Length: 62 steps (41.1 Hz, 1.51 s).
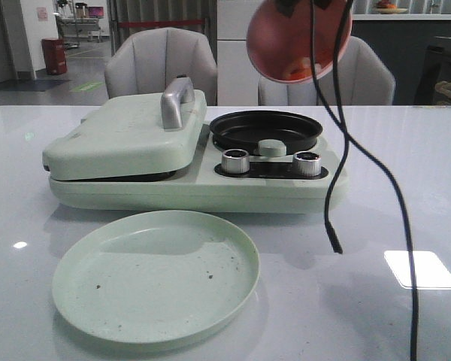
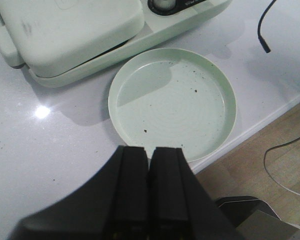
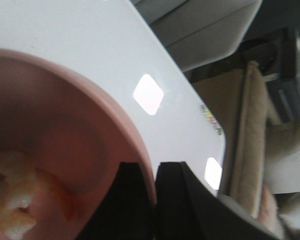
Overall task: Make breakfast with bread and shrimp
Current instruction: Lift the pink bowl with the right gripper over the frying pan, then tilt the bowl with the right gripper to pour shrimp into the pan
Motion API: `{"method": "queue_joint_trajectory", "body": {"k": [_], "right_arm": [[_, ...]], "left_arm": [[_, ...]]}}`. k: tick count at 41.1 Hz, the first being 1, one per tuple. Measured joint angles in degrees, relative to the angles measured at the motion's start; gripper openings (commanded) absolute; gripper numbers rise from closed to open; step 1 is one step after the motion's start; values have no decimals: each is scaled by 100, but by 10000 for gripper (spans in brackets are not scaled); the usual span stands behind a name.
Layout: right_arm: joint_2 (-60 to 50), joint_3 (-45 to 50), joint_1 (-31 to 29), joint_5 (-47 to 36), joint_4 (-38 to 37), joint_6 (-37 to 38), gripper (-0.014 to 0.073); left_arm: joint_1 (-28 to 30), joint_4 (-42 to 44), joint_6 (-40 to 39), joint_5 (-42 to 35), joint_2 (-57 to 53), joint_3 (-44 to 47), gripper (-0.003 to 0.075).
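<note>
Right gripper (image 3: 153, 200) is pinching the pink bowl's (image 1: 301, 37) rim, tipping shrimp (image 3: 12, 207) toward the pan (image 1: 266, 129); slow tilting suits.

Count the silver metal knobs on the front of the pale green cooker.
2: one ribbed silver metal knob sits left of the pale green round knob, the other right of it.

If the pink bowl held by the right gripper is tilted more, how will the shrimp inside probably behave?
The shrimp looks small, curled and glossy, so it would probably slide easily along the smooth wall of the pink bowl. It seems light; a small tilt may release it suddenly. The right gripper pinches only the rim, so the bowl might wobble.
</note>
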Motion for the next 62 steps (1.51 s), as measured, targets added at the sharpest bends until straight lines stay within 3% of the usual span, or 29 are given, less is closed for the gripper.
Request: {"method": "queue_joint_trajectory", "body": {"k": [11,29,62], "right_arm": [[521,-3,370,400,-2040,967,43],[711,-12,725,722,-3742,1669,43],[736,-100,840,1058,-4002,1799,43]], "left_arm": [[0,0,0,3,0,0,99],[0,0,0,185,0,0,99],[0,0,0,221,0,0,99]]}}
